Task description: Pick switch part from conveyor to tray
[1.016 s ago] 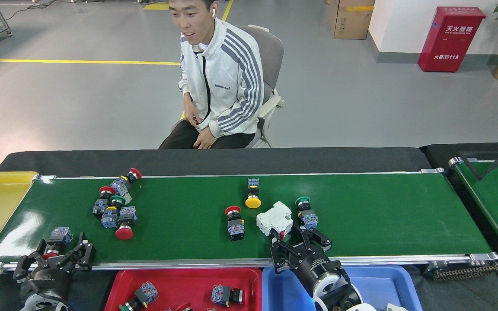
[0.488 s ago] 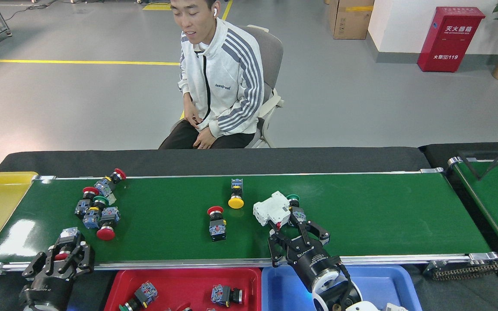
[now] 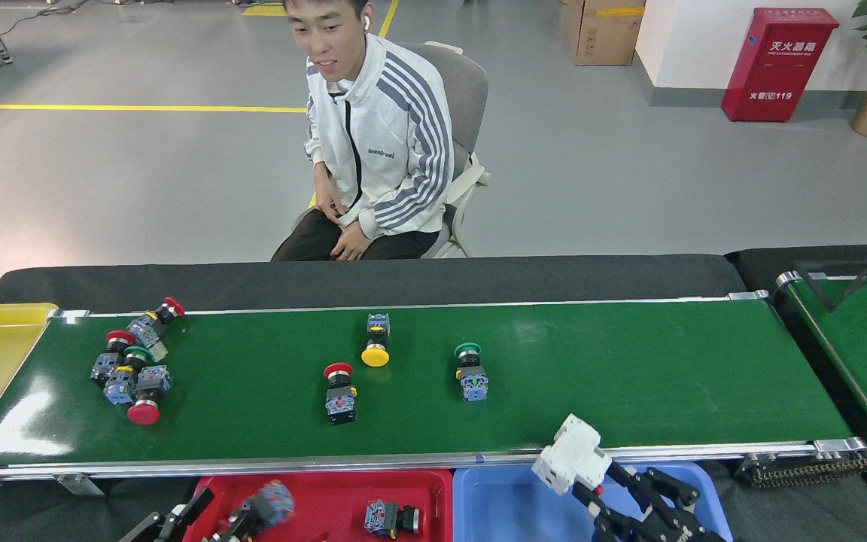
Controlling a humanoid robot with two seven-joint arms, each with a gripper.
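The right gripper (image 3: 591, 493), at five o'clock, pinches a white switch part (image 3: 573, 464) above the blue tray (image 3: 501, 504) beside the green conveyor (image 3: 629, 376), and should lower before letting go; the left gripper (image 3: 177, 521), at seven o'clock, looks spread.

1. The right pincer (image 3: 591, 485) rises from the bottom edge at the right, its black fingers (image 3: 655, 485) spread upward and to the left.
2. It grips a white blocky plastic switch part (image 3: 570, 463) at its far tip.
3. The left pincer (image 3: 200, 516) shows only partly at the bottom left, blurred, its black fingers pointing up and right; its grip is unclear.
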